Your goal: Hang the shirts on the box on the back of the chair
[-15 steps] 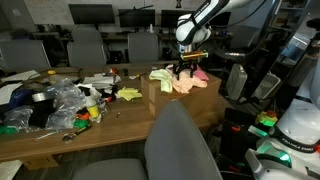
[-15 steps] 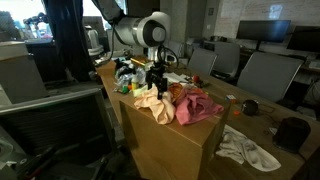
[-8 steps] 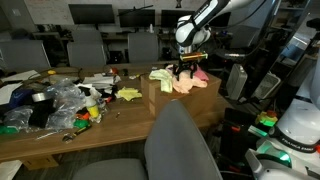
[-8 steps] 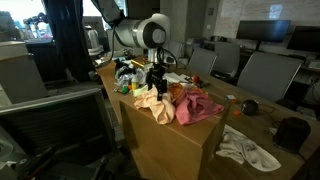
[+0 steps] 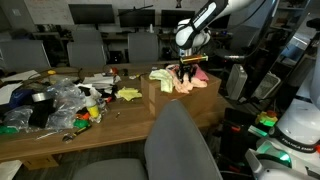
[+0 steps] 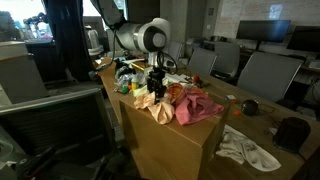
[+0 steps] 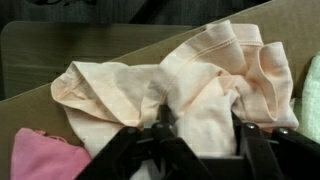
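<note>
The peach shirt (image 7: 200, 75) lies crumpled on top of the box (image 7: 60, 45), directly under my claw (image 7: 200, 120). In the wrist view my two fingers (image 7: 160, 120) stand partly apart and press down into the cloth, with a band of peach fabric between them. Creases gather toward one fingertip. I cannot tell whether the fingers are actually pinching the fabric or only straddling it.

In that same view a pink shirt (image 7: 35, 155) touches the peach one to the lower left of my claw. A sliver of pale green shirt (image 7: 314, 90) shows at the right edge.

In both exterior views my claw (image 5: 188, 70) (image 6: 156, 88) points straight down into the pile. All three shirts are heaped together on the box (image 5: 170, 108), just beside my fingers.

The grey chair (image 5: 182, 142) stands well apart from my claw, in front of the box, with its back bare. Off to one side of the box, the worktop (image 5: 100, 128) carries a heap of plastic bags (image 5: 60, 105) and small clutter. In an exterior view a white cloth (image 6: 245, 148) lies on the worktop beyond the box, away from my claw.
</note>
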